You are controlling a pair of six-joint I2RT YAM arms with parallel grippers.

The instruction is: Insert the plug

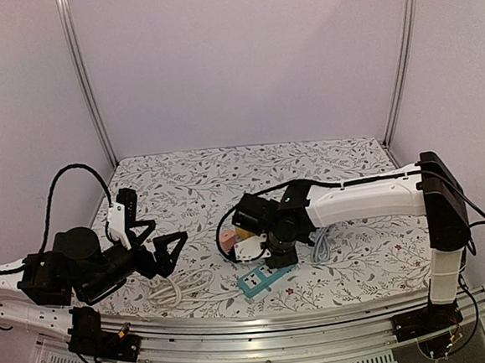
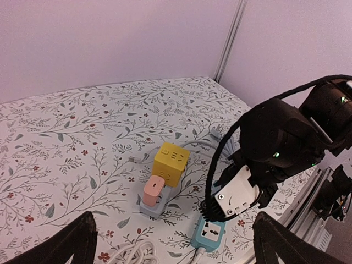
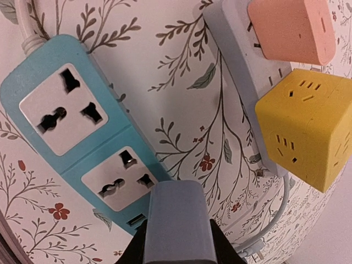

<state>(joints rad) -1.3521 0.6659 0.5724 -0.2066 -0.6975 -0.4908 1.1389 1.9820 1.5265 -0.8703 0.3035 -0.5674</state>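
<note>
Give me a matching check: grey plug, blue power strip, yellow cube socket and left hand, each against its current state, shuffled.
Things:
1. grey plug
2. blue power strip
3. yellow cube socket
4. left hand

States:
A. open, holding nothing
B. seated on the grey strip beside the pink cube
C. clamped in the right hand
D. both sockets free

Pairs: 1-C, 2-D, 3-B, 4-A.

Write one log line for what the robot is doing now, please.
right hand: shut on plug | plug: above blue strip, not in | left hand: open, empty
</note>
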